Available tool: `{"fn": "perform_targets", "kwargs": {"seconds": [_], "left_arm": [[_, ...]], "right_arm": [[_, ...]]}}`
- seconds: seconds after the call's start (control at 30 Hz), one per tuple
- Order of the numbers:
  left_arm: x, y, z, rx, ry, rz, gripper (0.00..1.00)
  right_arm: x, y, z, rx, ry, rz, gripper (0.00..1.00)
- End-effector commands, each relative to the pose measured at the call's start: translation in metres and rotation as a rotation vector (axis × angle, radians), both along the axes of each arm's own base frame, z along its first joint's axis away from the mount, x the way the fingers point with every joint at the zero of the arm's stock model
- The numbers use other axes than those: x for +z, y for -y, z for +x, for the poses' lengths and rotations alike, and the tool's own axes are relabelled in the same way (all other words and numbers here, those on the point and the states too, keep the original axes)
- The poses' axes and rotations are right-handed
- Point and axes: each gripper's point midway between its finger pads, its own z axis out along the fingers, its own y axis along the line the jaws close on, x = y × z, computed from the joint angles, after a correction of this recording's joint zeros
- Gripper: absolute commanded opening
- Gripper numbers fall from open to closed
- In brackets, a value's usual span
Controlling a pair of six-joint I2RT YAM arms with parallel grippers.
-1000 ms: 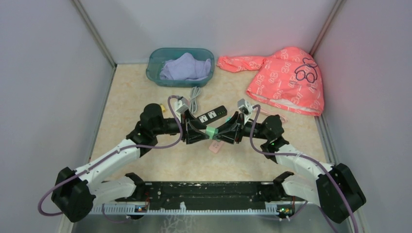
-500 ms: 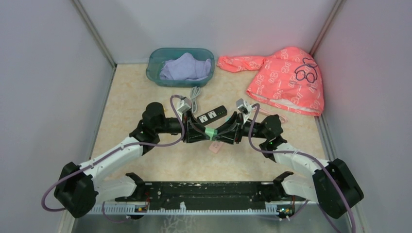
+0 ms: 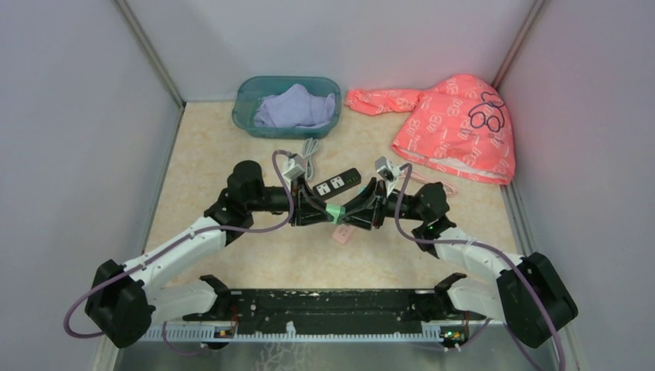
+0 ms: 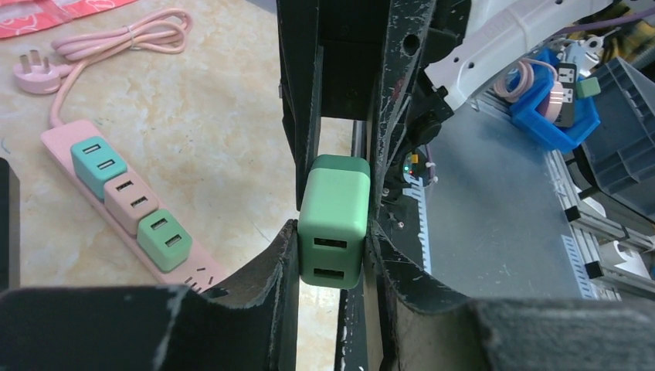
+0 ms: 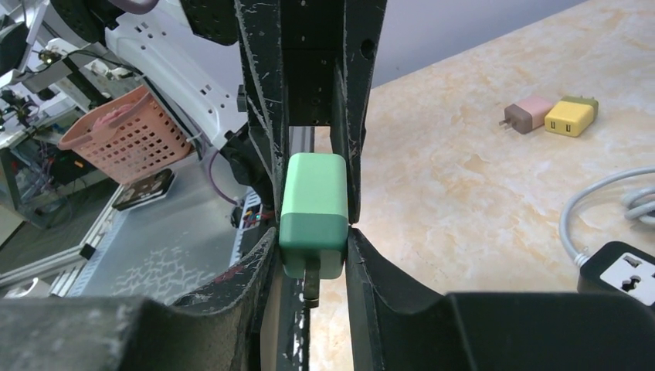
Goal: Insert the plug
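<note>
Here, your left gripper and right gripper are both pinching the green plug, holding it above the table near the pink power strip. Left wrist is showing its USB ports; right wrist, its prongs. Its long axis is running gripper to gripper.

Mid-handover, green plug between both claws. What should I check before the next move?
1. Left claw closed on the green plug: ok, both fingers touch its sides.
2. Right claw gripping the same plug: ok.
3. Prong exposed, clear of fingers: ok.
4. Black power strip has a free socket: ok, the nearest one is unoccupied.
5. Prongs aimed at that strip: not ok, the plug lies sideways between the claws.
6. Left grip firm enough to hold alone: cannot tell.
</note>
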Motion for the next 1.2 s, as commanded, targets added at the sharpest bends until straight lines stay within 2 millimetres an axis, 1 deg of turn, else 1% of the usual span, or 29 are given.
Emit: {"fn": "perform_targets", "kwargs": {"seconds": [0.0, 0.1, 0.2, 0.3, 0.43, 0.6, 0.7, 0.77, 0.93, 1.0, 1.17], "left_arm": [[0.012, -0.005, 0.008, 0.074, 0.034, 0.030, 0.01], [0.004, -0.008, 0.014, 0.118, -0.004, 0.080, 0.00], [-0.002, -0.010, 0.021, 0.161, -0.036, 0.128, 0.00], [-0.009, -0.012, 0.027, 0.210, -0.067, 0.182, 0.00], [-0.022, -0.014, 0.035, 0.267, -0.108, 0.253, 0.00], [-0.040, -0.015, 0.040, 0.320, -0.168, 0.348, 0.00], [-0.052, -0.015, 0.043, 0.347, -0.198, 0.405, 0.00], [-0.061, -0.014, 0.043, 0.355, -0.224, 0.447, 0.00], [-0.076, -0.008, 0.042, 0.369, -0.253, 0.537, 0.00], [-0.081, -0.005, 0.043, 0.384, -0.253, 0.575, 0.00], [-0.095, -0.001, 0.045, 0.419, -0.266, 0.667, 0.00]], "right_arm": [[0.015, 0.005, 0.019, -0.130, 0.055, 0.014, 0.35], [0.008, 0.010, 0.027, -0.199, 0.021, -0.008, 0.45], [0.000, 0.016, 0.035, -0.278, -0.025, -0.028, 0.52], [-0.011, 0.025, 0.045, -0.380, -0.085, -0.045, 0.54], [-0.031, 0.042, 0.056, -0.521, -0.166, -0.066, 0.56], [-0.055, 0.060, 0.062, -0.651, -0.260, -0.111, 0.56], [-0.073, 0.070, 0.065, -0.720, -0.326, -0.140, 0.55], [-0.085, 0.073, 0.065, -0.740, -0.369, -0.150, 0.55], [-0.102, 0.074, 0.065, -0.757, -0.451, -0.143, 0.51], [-0.108, 0.075, 0.068, -0.779, -0.478, -0.144, 0.50], [-0.132, 0.079, 0.073, -0.832, -0.565, -0.179, 0.48]]}}
